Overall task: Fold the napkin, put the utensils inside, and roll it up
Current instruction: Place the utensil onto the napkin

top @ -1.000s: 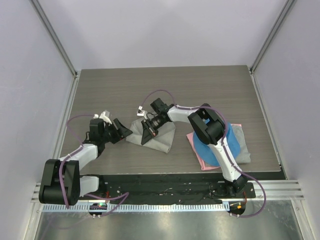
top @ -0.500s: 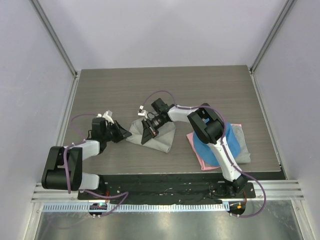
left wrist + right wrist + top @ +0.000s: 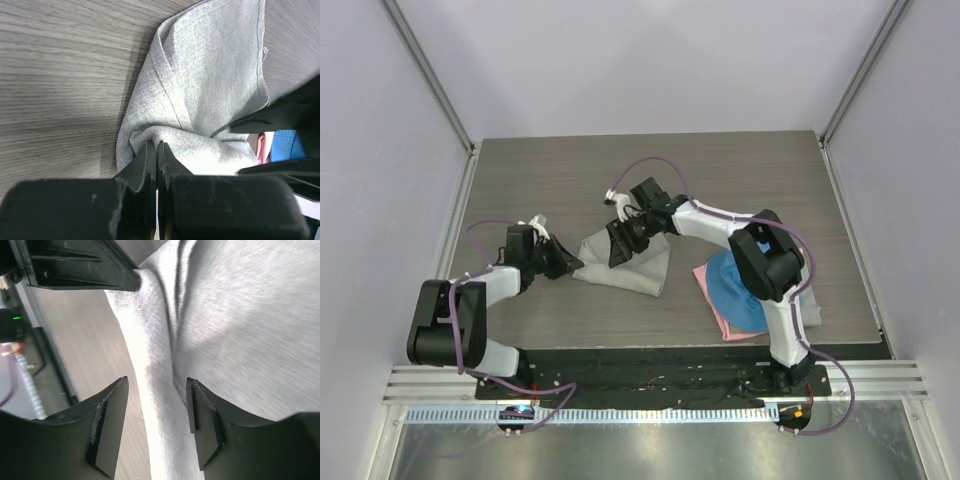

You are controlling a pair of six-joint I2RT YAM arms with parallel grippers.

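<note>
Nearest, toward the right of the table [image 3: 550,180], a blue cloth [image 3: 732,285] lies on a pink cloth [image 3: 724,322], partly under the right arm. A little further in, on the left, the left gripper [image 3: 568,264] sits low over the wood with its jaws pressed together on a bunched fold at the left corner of the napkin [image 3: 638,272]. The napkin lies folded over and rumpled near the table's middle, apart from the two coloured cloths. Just beyond, the right gripper [image 3: 619,247] hangs over the napkin's far part. Its fingers [image 3: 107,425] are spread on either side of a raised ridge of grey fabric and clamp nothing.
</note>
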